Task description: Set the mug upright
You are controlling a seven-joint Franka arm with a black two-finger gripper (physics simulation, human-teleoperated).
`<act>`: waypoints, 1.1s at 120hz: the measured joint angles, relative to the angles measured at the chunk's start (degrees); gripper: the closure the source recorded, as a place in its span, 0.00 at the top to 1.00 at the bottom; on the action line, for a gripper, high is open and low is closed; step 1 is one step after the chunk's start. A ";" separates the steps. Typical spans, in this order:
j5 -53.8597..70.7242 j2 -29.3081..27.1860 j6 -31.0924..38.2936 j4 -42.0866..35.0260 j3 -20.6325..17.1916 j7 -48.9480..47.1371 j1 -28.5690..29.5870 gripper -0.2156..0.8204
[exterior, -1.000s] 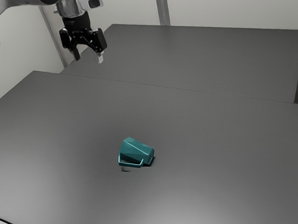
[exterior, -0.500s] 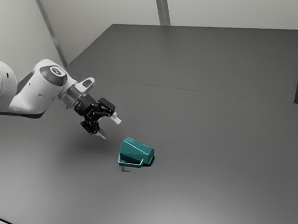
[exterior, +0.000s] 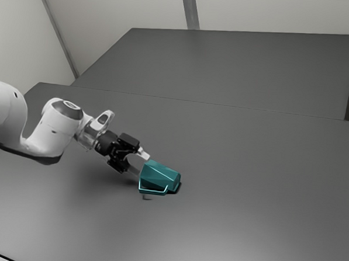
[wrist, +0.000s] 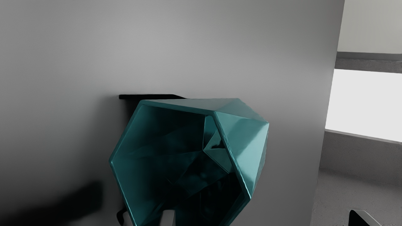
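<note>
Distant exterior, close wrist: both face the mug.

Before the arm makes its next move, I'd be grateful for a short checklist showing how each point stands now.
1. Gripper open: ok, its fingers stand apart.
2. Mug within the gripper's grasp: not ok, the fingers are not shut on it.
3. Mug's open mouth facing the gripper: ok.
4. Fingertips free of contact with the mug: cannot tell; in the wrist view one shows at the mouth, the other out beside the mug.
5. Handle clear of the fingers: cannot tell for sure.
6. Mug upright: not ok, it lies on its side on the table.
</note>
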 joint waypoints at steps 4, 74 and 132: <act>-0.71 0.11 0.08 -0.25 -0.17 0.85 -0.03 0.79; -7.50 0.23 3.15 -1.20 -4.73 9.68 -0.26 0.33; -7.52 -0.05 4.09 -1.62 -5.21 11.39 -0.19 0.06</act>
